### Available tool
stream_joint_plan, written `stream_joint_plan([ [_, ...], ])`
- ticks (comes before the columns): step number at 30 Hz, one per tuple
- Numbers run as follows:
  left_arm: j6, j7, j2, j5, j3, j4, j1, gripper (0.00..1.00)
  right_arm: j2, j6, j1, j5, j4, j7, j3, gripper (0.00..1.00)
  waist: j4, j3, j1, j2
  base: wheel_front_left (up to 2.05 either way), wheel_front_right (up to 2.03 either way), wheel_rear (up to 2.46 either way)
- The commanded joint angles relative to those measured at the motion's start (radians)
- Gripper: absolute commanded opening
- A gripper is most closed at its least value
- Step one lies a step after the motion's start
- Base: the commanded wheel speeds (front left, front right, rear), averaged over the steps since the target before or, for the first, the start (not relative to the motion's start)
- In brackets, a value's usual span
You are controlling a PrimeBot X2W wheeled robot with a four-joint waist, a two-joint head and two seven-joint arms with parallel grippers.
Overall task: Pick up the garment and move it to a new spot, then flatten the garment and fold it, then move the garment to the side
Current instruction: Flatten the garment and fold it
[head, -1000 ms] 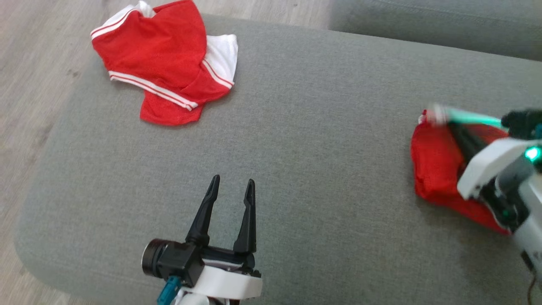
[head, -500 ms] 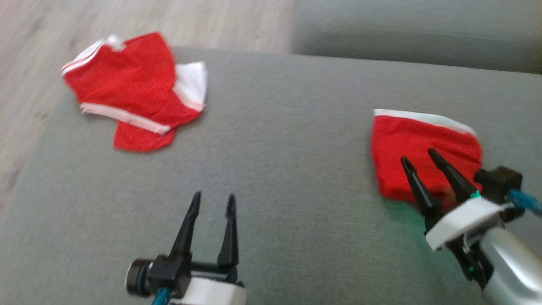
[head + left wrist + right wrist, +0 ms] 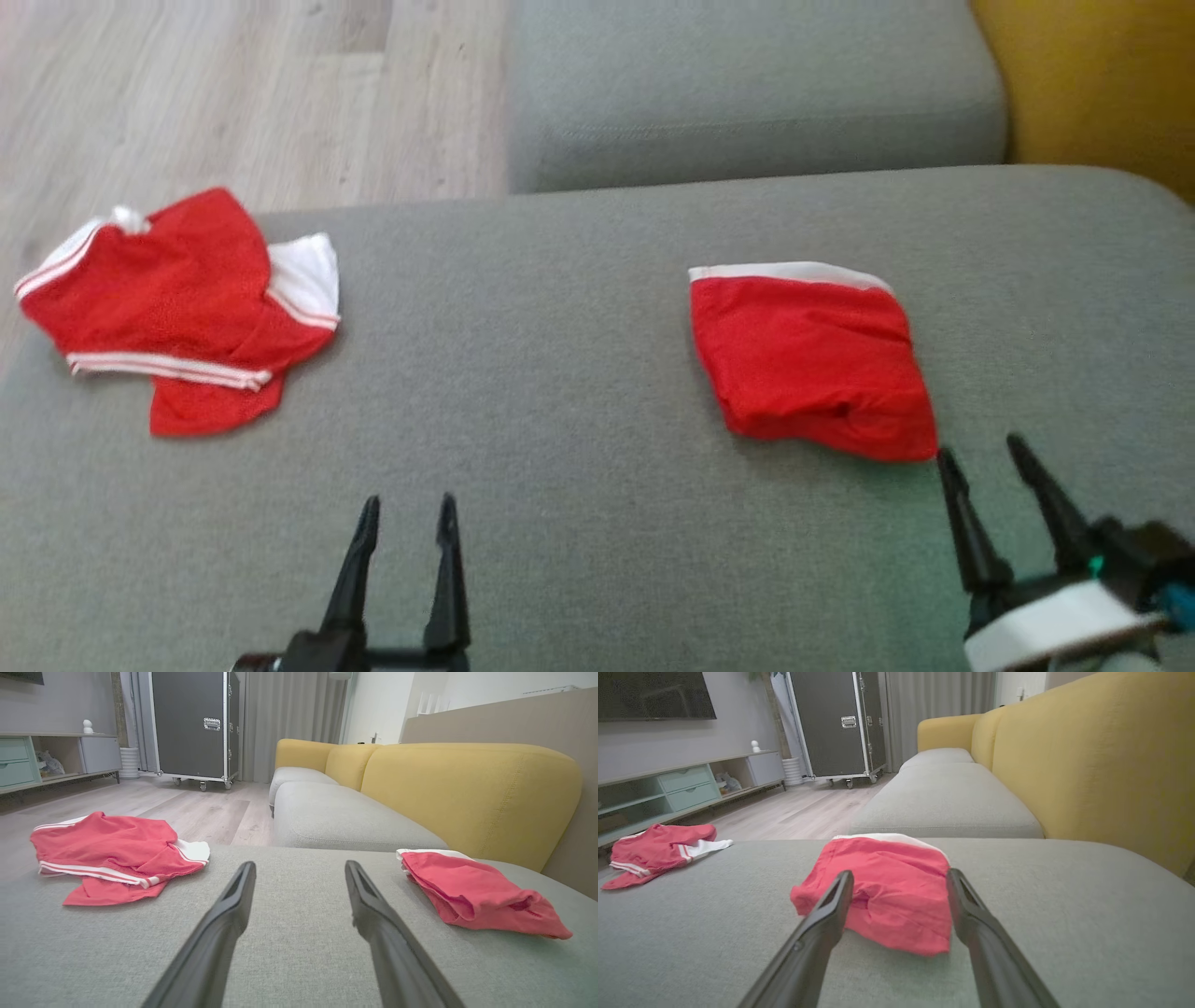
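Observation:
A folded red garment [image 3: 812,364] with a white waistband lies flat on the right part of the grey sofa seat [image 3: 579,373]. My right gripper [image 3: 980,448] is open just short of its near corner, nothing between the fingers. In the right wrist view the garment [image 3: 887,886] lies just beyond the spread fingertips of the right gripper [image 3: 899,873]. A second red garment [image 3: 177,308] with white stripes lies crumpled at the seat's far left edge. My left gripper [image 3: 409,504] is open over bare seat at the lower middle, apart from both; the left wrist view shows the left gripper [image 3: 300,865] between the two.
Another grey seat cushion [image 3: 747,84] adjoins at the back, with the yellow backrest [image 3: 1092,84] to the right. Wooden floor [image 3: 233,93] lies beyond the seat's left edge. A black wheeled case [image 3: 196,723] and a low cabinet [image 3: 691,784] stand far off.
My right gripper opened, let go of the folded garment and drew back towards me. The head camera shifted, so the whole picture moved. The left gripper stayed open.

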Motion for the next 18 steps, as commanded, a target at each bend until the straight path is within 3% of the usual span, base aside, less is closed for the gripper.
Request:
stream_joint_plan([
  [1, -0.003, -0.005, -0.005, 0.013, 0.043, -0.035, -0.015, 1.00, -0.003, -0.001, -0.014, -0.012, -0.039, -0.011, 0.007, 1.00, -0.013, -0.012, 0.0002, -0.0001, 0.00, 0.00, 0.00],
  [8, -0.011, -0.005, -0.005, 0.020, 0.083, -0.048, 0.028, 1.00, 0.036, -0.001, 0.032, -0.037, -0.043, -0.011, -0.018, 1.00, -0.032, -0.028, 0.0002, -0.0001, 0.00, 0.00, 0.00],
  [18, -0.016, -0.005, -0.005, 0.023, 0.090, -0.049, 0.031, 1.00, 0.038, -0.001, 0.035, -0.035, -0.028, -0.011, -0.017, 1.00, -0.032, -0.035, 0.0002, -0.0001, 0.00, 0.00, 0.00],
])
